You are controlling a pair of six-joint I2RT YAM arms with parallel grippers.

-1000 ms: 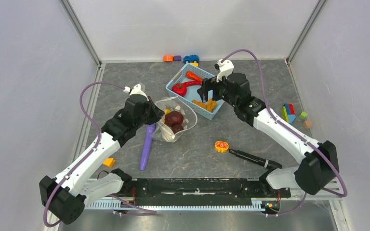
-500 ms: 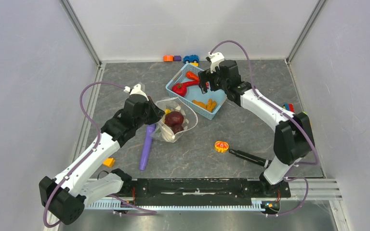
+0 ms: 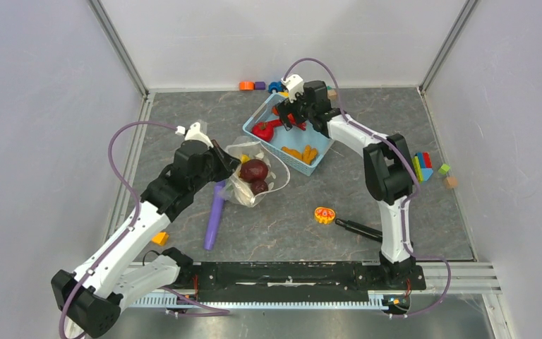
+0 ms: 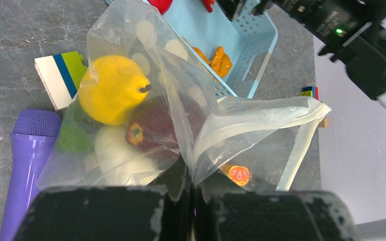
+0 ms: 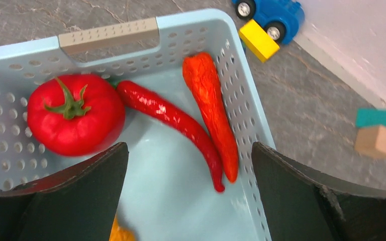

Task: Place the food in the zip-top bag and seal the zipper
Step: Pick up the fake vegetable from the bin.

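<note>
The right gripper [image 5: 190, 150] is now swung farther over the basket [image 5: 108, 32], fingers spread wide above the tomato [image 5: 73, 120], chili [image 5: 171, 120] and carrot [image 5: 211, 105], one of which is to be grasped next, while the part-filled zip-top bag [image 4: 181, 100] beside it is held pinched by the left gripper [image 4: 191, 196].

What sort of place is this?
Probably a lab robot cell, not a kitchen: plain white enclosure walls, two arms bolted to a bench rail, toy tomato and chili in a blue basket.
</note>
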